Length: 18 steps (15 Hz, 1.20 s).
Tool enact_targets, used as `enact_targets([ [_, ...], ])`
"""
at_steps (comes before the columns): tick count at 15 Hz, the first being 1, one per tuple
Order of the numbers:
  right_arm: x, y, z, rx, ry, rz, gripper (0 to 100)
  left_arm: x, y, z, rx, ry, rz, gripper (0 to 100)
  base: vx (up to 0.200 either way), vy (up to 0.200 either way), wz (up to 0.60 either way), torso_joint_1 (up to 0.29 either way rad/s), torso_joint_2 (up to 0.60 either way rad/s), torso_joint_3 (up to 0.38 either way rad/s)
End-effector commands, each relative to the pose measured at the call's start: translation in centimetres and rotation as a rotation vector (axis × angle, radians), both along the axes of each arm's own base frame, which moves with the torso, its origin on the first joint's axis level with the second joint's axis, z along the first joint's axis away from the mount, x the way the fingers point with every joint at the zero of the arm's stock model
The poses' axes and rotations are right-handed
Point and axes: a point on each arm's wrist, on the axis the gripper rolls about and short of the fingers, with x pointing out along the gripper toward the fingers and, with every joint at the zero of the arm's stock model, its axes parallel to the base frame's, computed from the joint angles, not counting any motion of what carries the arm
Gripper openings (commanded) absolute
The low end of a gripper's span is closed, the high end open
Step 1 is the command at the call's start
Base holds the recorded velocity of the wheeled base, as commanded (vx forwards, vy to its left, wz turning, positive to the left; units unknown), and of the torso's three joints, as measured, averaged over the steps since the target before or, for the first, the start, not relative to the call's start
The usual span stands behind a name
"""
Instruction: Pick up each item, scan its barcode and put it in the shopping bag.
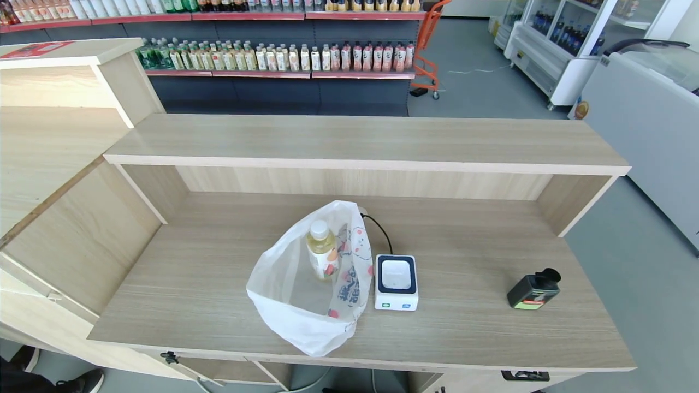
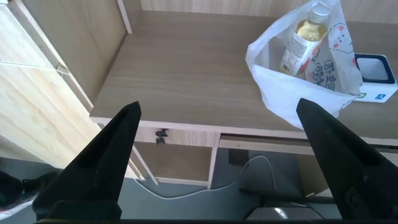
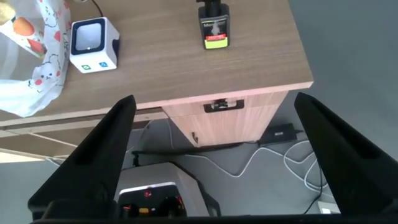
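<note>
Head view: a clear plastic tea bottle with a white cap stands inside the white printed plastic shopping bag, so one item looks done. A squat dark bottle with a black cap and a green-red label lies on the pale wooden counter, well right of the white square scanner. It is not yet picked, scanned or bagged.

Left wrist view: the left gripper is wide apart and empty, off the counter's near edge, near the bag.

Right wrist view: the right gripper is apart and empty, off the near edge, with the dark bottle beyond it.

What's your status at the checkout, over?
Left gripper open, right gripper open, both empty. Bottle upright in bag. Black jug on counter, right of scanner, not yet bagged.
</note>
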Motion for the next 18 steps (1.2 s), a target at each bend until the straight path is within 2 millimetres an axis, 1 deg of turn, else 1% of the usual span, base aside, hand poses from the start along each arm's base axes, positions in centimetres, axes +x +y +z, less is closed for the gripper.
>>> enact_targets([
  [1, 0.0, 0.0, 0.0, 0.0, 0.003, -0.001, 100, 0.0, 0.0, 0.0, 0.002, 0.0, 0.002, 100, 0.0, 0.0, 0.0, 0.0, 0.0, 0.0],
  [11, 0.0, 0.0, 0.0, -0.003, 0.003, -0.002, 100, 0.0, 0.0, 0.0, 0.008, 0.0, 0.002, 100, 0.0, -0.2, 0.0, 0.005, 0.0, 0.0],
  [12, 0.0, 0.0, 0.1, -0.004, 0.002, 0.0, 100, 0.0, 0.0, 0.0, 0.007, 0.0, 0.002, 100, 0.0, 0.0, 0.0, 0.0, 0.0, 0.0],
  [13, 0.0, 0.0, 1.5, -0.001, 0.003, 0.028, 100, 0.0, 0.0, 0.0, 0.007, 0.0, 0.002, 100, 0.0, 0.0, 0.0, 0.0, 0.0, 0.0],
  [14, 0.4, 0.0, 3.1, -0.001, 0.032, 0.041, 100, 0.0, 0.0, 0.0, 0.005, 0.0, 0.002, 100, 0.0, 0.0, 0.0, 0.0, 0.0, 0.0],
  [15, 2.9, 0.0, 7.4, -0.007, 0.126, 0.045, 100, 0.0, 0.0, 0.0, 0.005, 0.0, 0.002, 100, 0.0, 0.0, 0.0, 0.0, 0.0, 0.0],
  [16, 5.9, 0.0, 10.3, -0.031, 0.218, 0.011, 100, 0.0, 0.0, 0.0, 0.005, 0.0, 0.002, 100, 0.0, 0.0, 0.0, 0.0, 0.0, 0.0],
  [17, 10.2, -0.1, 12.3, -0.056, 0.335, -0.044, 100, 0.0, 0.0, 0.0, 0.005, 0.0, 0.002, 100, 0.0, 0.0, 0.0, 0.0, 0.0, 0.0],
  [18, 14.0, -0.5, 12.8, -0.079, 0.436, -0.077, 100, 0.0, 0.0, 0.0, 0.005, 0.0, 0.002, 100, 0.0, 0.0, 0.0, 0.0, 0.0, 0.0],
])
